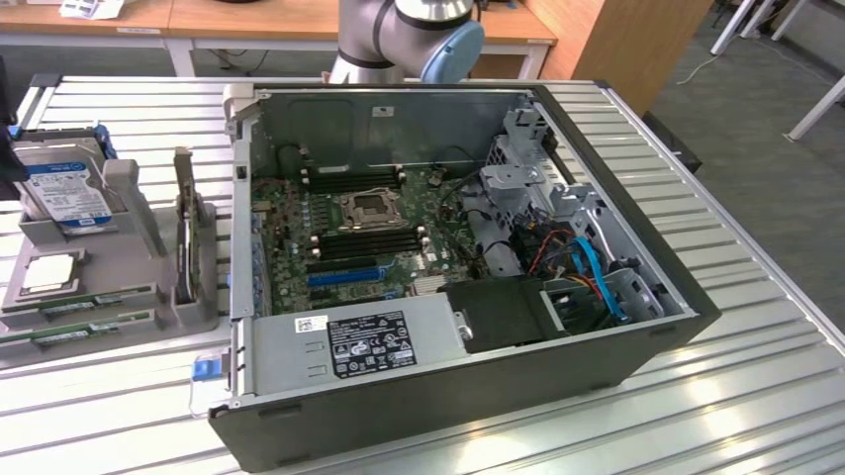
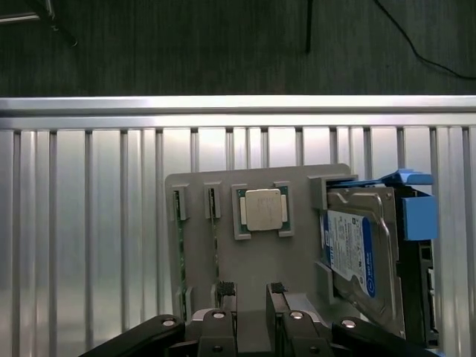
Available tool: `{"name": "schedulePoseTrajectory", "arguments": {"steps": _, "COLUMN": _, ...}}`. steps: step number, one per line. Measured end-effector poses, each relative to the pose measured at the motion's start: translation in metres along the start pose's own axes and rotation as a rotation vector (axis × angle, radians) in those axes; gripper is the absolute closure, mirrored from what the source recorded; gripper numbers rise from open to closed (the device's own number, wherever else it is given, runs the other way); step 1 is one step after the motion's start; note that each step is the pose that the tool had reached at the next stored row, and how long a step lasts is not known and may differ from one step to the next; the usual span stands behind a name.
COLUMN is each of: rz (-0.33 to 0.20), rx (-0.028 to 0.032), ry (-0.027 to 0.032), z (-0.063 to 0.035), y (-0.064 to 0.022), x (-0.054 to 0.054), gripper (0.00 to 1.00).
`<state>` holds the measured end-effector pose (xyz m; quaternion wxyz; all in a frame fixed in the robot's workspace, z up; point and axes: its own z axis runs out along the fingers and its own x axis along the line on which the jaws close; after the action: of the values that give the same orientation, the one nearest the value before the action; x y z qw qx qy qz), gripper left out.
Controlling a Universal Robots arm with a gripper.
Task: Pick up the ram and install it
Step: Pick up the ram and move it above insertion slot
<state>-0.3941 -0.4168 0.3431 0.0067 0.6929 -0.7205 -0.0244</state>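
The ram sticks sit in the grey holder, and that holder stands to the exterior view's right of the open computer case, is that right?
No. The ram sticks sit in the grey holder, but that holder stands to the exterior view's left of the open computer case, not its right. The exterior view shows it.

The grey robot arm with a blue joint cap (image 1: 425,40) is cut off by the exterior view's upper edge. The thin green ram sticks (image 1: 99,297) lying in the grey plastic parts holder (image 1: 133,213) show pale label patches there (the nearer one runs off that view's left edge). In the wrist view they stand edge-on, mostly sunk in slots, while the black two-fingered gripper (image 2: 251,288) is cropped by the frame and the silver hard drive with a blue-and-white label (image 2: 357,253) lies within it.
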Motion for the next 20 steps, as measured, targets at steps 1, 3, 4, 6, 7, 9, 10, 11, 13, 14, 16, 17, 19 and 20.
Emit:
{"name": "schedulePoseTrajectory", "arguments": {"steps": 1, "rz": 0.0, "rx": 0.0, "ry": 0.0, "z": 0.0009, "y": -0.0001, "x": 0.0, "gripper": 0.7}}
{"name": "schedulePoseTrajectory", "arguments": {"steps": 3, "rz": 0.0, "rx": 0.0, "ry": -0.0001, "z": 0.0028, "y": -0.0001, "x": 0.0, "gripper": 0.7}}
{"name": "schedulePoseTrajectory", "arguments": {"steps": 4, "rz": 0.0, "rx": 0.0, "ry": -0.0001, "z": 0.0038, "y": -0.0002, "x": 0.0, "gripper": 0.7}}
{"name": "schedulePoseTrajectory", "arguments": {"steps": 6, "rz": 0.0, "rx": -0.0001, "ry": 0.0, "z": 0.0056, "y": -0.0003, "x": 0.0, "gripper": 0.7}}
{"name": "schedulePoseTrajectory", "arguments": {"steps": 7, "rz": 0.0, "rx": 0.0, "ry": -0.0001, "z": 0.0066, "y": -0.0003, "x": 0.0, "gripper": 0.7}}
{"name": "schedulePoseTrajectory", "arguments": {"steps": 9, "rz": 0.0, "rx": 0.0, "ry": -0.0001, "z": 0.0085, "y": -0.0004, "x": 0.0, "gripper": 0.7}}
{"name": "schedulePoseTrajectory", "arguments": {"steps": 10, "rz": 0.0, "rx": 0.0, "ry": 0.0, "z": 0.0093, "y": -0.0004, "x": 0.0, "gripper": 0.7}}
{"name": "schedulePoseTrajectory", "arguments": {"steps": 11, "rz": 0.0, "rx": 0.0, "ry": -0.0001, "z": 0.0102, "y": -0.0005, "x": 0.0, "gripper": 0.7}}
{"name": "schedulePoseTrajectory", "arguments": {"steps": 13, "rz": 0.0, "rx": 0.0, "ry": -0.0001, "z": 0.0119, "y": -0.0006, "x": 0.0, "gripper": 0.7}}
{"name": "schedulePoseTrajectory", "arguments": {"steps": 14, "rz": 0.0, "rx": 0.0, "ry": -0.0001, "z": 0.0128, "y": -0.0006, "x": 0.0, "gripper": 0.7}}
{"name": "schedulePoseTrajectory", "arguments": {"steps": 16, "rz": 0.0, "rx": 0.0001, "ry": -0.0001, "z": 0.0146, "y": -0.0007, "x": 0.0, "gripper": 0.7}}
{"name": "schedulePoseTrajectory", "arguments": {"steps": 17, "rz": 0.0, "rx": 0.0, "ry": -0.0001, "z": 0.0155, "y": -0.0007, "x": 0.0, "gripper": 0.7}}
{"name": "schedulePoseTrajectory", "arguments": {"steps": 19, "rz": 0.0, "rx": -0.0001, "ry": 0.0, "z": 0.0172, "y": -0.0008, "x": 0.0, "gripper": 0.7}}
{"name": "schedulePoseTrajectory", "arguments": {"steps": 20, "rz": 0.0, "rx": 0.0, "ry": -0.0001, "z": 0.0182, "y": -0.0008, "x": 0.0, "gripper": 0.7}}
